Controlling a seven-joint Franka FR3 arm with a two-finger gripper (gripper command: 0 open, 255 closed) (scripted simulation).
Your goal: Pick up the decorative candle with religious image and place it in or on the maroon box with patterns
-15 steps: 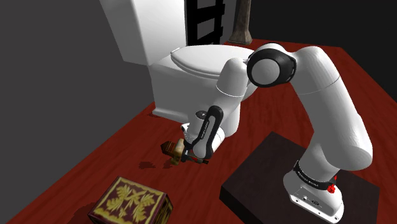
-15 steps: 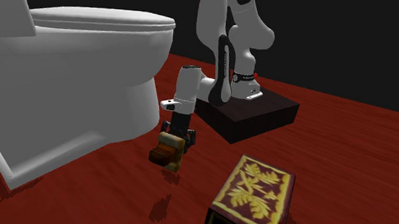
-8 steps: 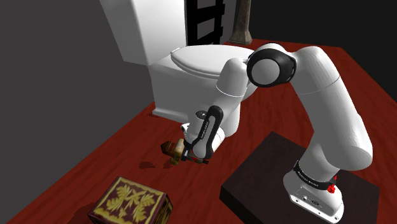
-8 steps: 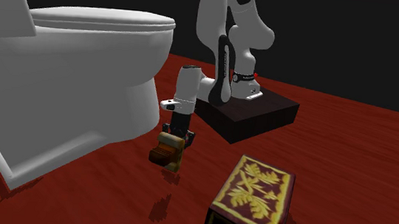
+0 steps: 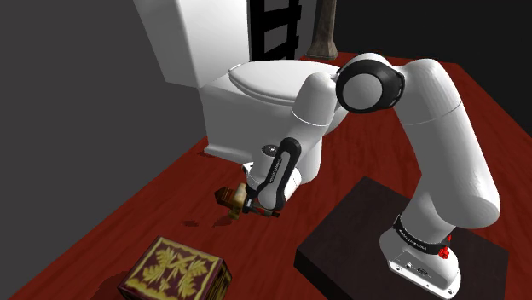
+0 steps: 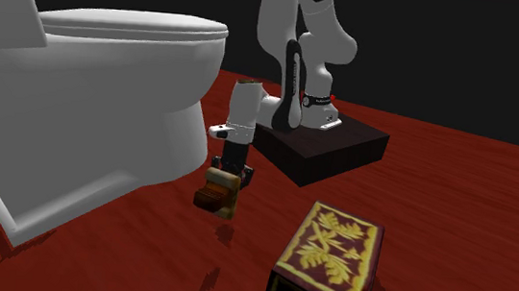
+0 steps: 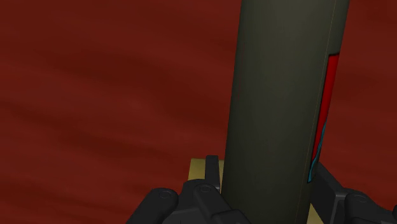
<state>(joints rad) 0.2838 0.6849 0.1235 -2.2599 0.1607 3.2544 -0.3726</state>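
The candle [image 5: 229,198] is a dark olive cylinder with a red and blue picture on its side [image 7: 280,95]. It hangs just above the red-brown floor, lying nearly level. My black gripper [image 5: 245,203] is shut around its middle, beside the toilet's base. In the second exterior view the candle [image 6: 217,194] hangs under the gripper [image 6: 231,174], with its shadow on the floor below. In the wrist view both fingers clasp the cylinder low in the picture. The maroon box [image 5: 175,271] with gold leaf patterns stands on the floor, nearer the camera than the candle [image 6: 326,261].
A large white toilet [image 5: 247,94] rises right behind the gripper [image 6: 87,105]. My dark stand [image 5: 358,239] sits on the shoulder view's right. A dark wall bounds the left side. Open floor lies between the candle and the box.
The gripper has closed on the candle and lifted it a little off the floor. Its shadow now lies apart from it. The arm's elbow has risen slightly.
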